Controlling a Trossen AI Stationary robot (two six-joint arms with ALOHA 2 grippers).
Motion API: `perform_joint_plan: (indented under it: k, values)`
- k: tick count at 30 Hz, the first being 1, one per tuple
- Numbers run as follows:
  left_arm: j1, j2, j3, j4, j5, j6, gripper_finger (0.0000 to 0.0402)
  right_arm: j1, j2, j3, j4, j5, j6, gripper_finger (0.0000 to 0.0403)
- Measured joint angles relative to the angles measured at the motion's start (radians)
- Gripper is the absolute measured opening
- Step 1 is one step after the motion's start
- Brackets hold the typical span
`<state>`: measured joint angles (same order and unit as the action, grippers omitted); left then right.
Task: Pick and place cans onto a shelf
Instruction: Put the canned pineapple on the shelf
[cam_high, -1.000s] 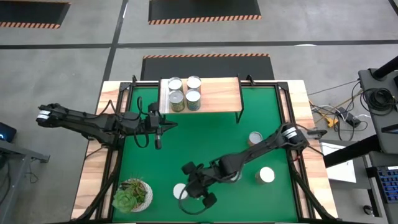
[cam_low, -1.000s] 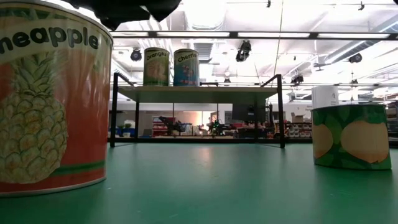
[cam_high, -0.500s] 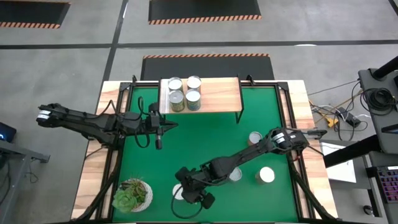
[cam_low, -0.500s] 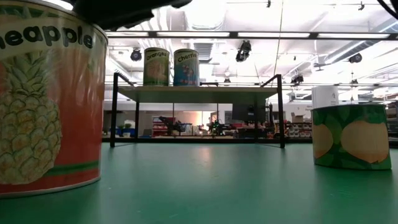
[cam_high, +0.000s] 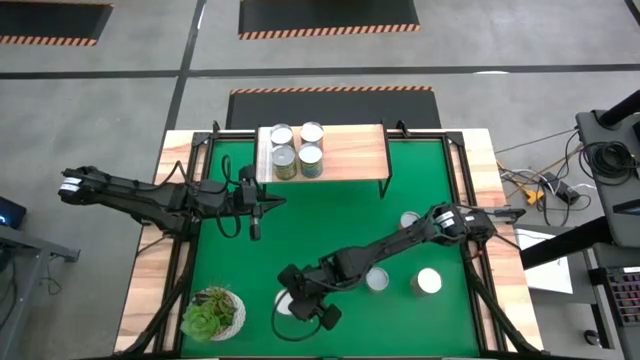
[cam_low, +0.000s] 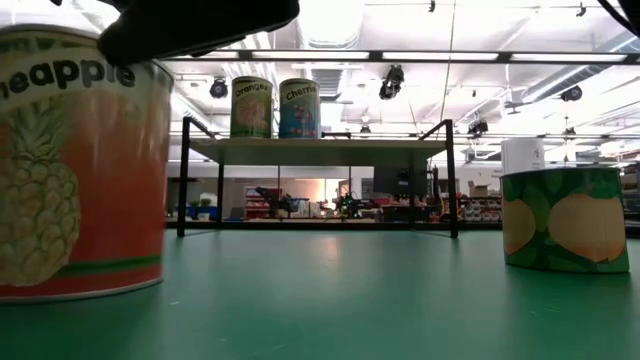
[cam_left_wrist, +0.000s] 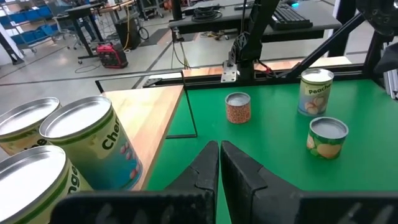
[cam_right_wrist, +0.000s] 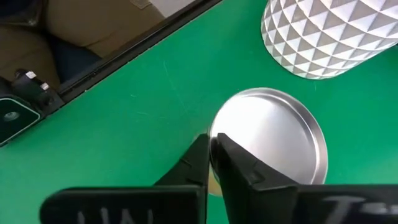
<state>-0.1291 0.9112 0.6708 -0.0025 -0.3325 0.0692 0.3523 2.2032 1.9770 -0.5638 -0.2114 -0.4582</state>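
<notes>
Right gripper (cam_right_wrist: 212, 163) leftward — fingers shut above can (cam_right_wrist: 268, 144)

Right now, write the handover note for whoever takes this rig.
Left gripper: shut, empty, over the mat near the shelf.
Right gripper: shut, fingers together at the rim of a can by the plant; not gripping it.
Done: four cans stand on the shelf's left end.
Left: four on the mat, the one at the right gripper plus three others on the right side.
</notes>
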Motion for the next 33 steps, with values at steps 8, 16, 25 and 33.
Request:
perform_joint_plan:
  k: [8, 16, 25, 33]
  values:
    - [-0.001, 0.000, 0.000, -0.008, 0.001, -0.004, 0.0000, 0.003, -0.034, -0.005, -0.036, 0.003, 0.002, 0.0008]
    - [-0.001, -0.002, 0.000, -0.018, 0.002, -0.005, 0.0000, 0.003, -0.121, -0.006, -0.124, 0.053, 0.024, 0.0008]
    - [-0.001, -0.004, 0.000, -0.024, 0.002, -0.009, 0.0000, 0.008, -0.171, -0.023, -0.152, 0.061, 0.055, 0.0008]
    - [-0.001, -0.003, 0.000, -0.023, 0.002, -0.011, 0.0000, 0.010, -0.170, -0.164, 0.052, 0.027, 0.068, 0.0021]
